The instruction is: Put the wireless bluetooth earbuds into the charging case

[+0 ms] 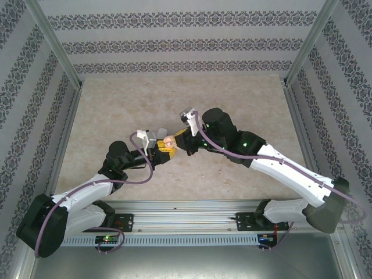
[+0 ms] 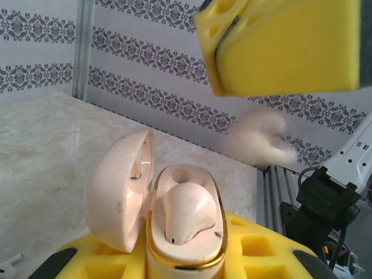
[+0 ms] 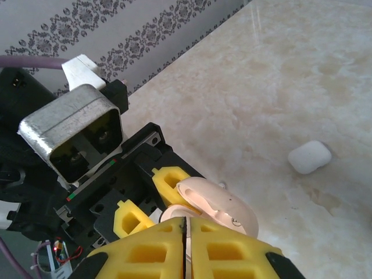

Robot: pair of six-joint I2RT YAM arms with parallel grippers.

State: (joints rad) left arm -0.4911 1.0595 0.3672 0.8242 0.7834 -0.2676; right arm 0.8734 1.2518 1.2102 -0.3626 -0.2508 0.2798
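My left gripper (image 2: 180, 268) is shut on the charging case (image 2: 125, 200), a cream case with a gold rim, and holds it upright above the table. The case's lid hangs open to the left. One white earbud (image 2: 186, 212) sits in the right-hand well, and the well behind it is bare. My right gripper (image 3: 186, 224) hovers just over the case (image 3: 224, 206), its yellow fingers (image 2: 285, 46) pressed together. A blurred white shape (image 2: 261, 139) hangs in the air below those fingers; I cannot tell what it is or whether it is held. In the top view both grippers (image 1: 158, 148) (image 1: 177, 142) meet mid-table at the case (image 1: 168, 141).
A small white pebble-shaped piece (image 3: 310, 157) lies on the marble tabletop (image 3: 279, 75) beyond the case. Patterned walls and aluminium posts (image 1: 58, 52) enclose the table on three sides. The arm rail (image 1: 186, 221) runs along the near edge.
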